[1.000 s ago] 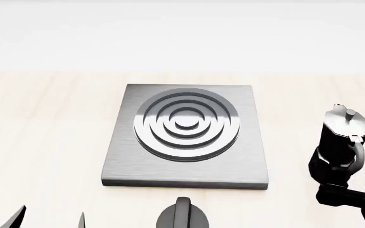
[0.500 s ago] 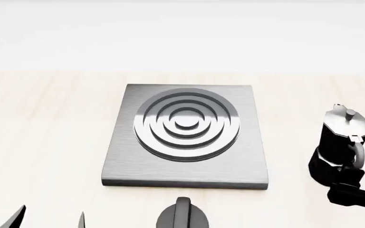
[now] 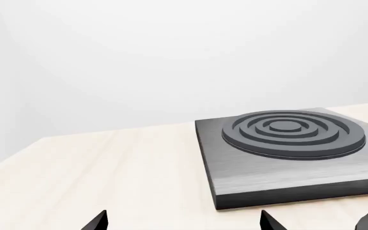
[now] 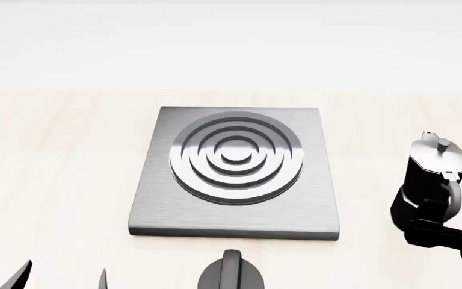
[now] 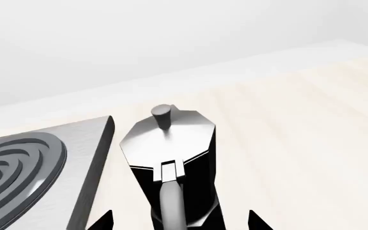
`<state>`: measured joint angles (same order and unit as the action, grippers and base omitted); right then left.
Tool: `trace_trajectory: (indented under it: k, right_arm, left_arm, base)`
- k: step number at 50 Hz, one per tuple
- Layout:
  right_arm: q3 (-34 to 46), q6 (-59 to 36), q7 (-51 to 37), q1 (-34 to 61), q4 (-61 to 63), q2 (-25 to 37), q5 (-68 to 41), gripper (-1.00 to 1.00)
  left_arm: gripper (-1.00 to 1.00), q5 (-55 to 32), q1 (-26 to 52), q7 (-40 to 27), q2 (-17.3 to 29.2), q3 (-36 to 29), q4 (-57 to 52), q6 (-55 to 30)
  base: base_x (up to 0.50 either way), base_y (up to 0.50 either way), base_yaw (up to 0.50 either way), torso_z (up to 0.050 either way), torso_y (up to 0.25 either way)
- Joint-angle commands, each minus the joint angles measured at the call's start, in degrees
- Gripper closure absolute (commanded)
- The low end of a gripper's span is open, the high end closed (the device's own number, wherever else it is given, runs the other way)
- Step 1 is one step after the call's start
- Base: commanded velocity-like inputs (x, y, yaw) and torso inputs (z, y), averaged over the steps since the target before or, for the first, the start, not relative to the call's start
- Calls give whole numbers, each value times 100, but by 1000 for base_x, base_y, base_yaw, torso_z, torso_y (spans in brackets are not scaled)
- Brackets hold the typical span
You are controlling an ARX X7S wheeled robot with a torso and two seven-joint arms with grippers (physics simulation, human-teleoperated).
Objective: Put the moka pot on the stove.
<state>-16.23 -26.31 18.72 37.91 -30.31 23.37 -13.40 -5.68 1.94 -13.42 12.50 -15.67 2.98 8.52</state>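
The moka pot [image 4: 434,171] stands upright on the table [image 4: 55,180], off to the right of the stove [image 4: 235,226] and apart from it, with bare wood between the two. Its silver lid and knob are on top and its curved handle faces me. My right hand [image 4: 433,224] sits low in front of the pot at the handle side. In the right wrist view its two fingertips [image 5: 105,220] show spread on either side of the pot's [image 5: 171,167] lower body, so this hand is open around the pot and I cannot see it touching. The stove's [image 5: 37,167] corner lies just beside the pot there. My left hand [image 4: 58,278] hangs over the near left part of the table, clear of everything, its two tips set well apart in the left wrist view and holding nothing. The stove's [image 3: 286,158] ring burner is bare. A round black knob [image 4: 231,274] sits just in front of the stove's near edge.
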Motion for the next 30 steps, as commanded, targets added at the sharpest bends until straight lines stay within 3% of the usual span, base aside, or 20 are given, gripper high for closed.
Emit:
trace_trajectory:
  k: [1,30]
  right_arm:
    - [90,243,12,216,-375,6,154,-100]
    - [185,685,115,406,-1037,-84,171,-100]
  left_arm:
    - [-100,-5,3,-8,-19,19,55,137]
    - [-100,-33,23,-107,36,-60,78,198]
  base:
    - [0,0,0,0,0]
    - [0,0,0,0,0]
